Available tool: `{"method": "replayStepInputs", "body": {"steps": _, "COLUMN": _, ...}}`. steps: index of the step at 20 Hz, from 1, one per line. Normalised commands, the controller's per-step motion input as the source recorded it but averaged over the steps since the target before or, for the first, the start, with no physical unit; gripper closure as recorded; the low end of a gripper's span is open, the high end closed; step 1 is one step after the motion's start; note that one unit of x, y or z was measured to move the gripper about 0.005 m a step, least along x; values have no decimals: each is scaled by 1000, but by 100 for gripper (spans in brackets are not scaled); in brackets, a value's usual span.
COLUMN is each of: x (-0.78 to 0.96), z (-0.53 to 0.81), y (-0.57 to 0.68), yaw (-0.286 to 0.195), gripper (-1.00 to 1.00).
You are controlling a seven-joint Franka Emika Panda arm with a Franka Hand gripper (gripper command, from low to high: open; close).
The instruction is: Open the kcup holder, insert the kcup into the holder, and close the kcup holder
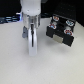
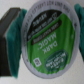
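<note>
The kcup [image 2: 47, 42] fills the wrist view, a whitish cup with a green "Dark Magic" lid facing the camera. My gripper [image 2: 47, 34] is shut on it, and a teal pad [image 2: 18, 29] presses each side. In the exterior view my gripper [image 1: 32, 49] hangs down over the pale table, and the cup is too small to make out there. The kcup holder [image 1: 60, 27], a black box with light marks on its fronts, stands apart from my gripper toward the exterior view's right. I cannot tell whether it is open.
The white arm [image 1: 30, 12] rises above my gripper. The pale table [image 1: 50, 65] spreads out in front. Dark clutter [image 1: 7, 20] lines the back edge at the exterior view's left.
</note>
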Motion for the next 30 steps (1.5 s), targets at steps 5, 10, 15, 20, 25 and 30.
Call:
{"method": "replayStepInputs", "body": {"steps": 5, "x": 119, "z": 791, "y": 284, "yaw": -27, "gripper": 100}}
{"method": "replayStepInputs", "body": {"steps": 10, "x": 142, "z": 915, "y": 410, "yaw": 3, "gripper": 100}}
{"method": "replayStepInputs", "body": {"steps": 15, "x": 84, "z": 766, "y": 518, "yaw": 7, "gripper": 100}}
{"method": "replayStepInputs", "body": {"steps": 20, "x": 40, "z": 542, "y": 635, "yaw": 19, "gripper": 100}}
{"method": "replayStepInputs", "body": {"steps": 25, "x": 68, "z": 450, "y": 654, "yaw": 7, "gripper": 100}}
{"method": "replayStepInputs", "body": {"steps": 30, "x": 87, "z": 383, "y": 654, "yaw": 7, "gripper": 100}}
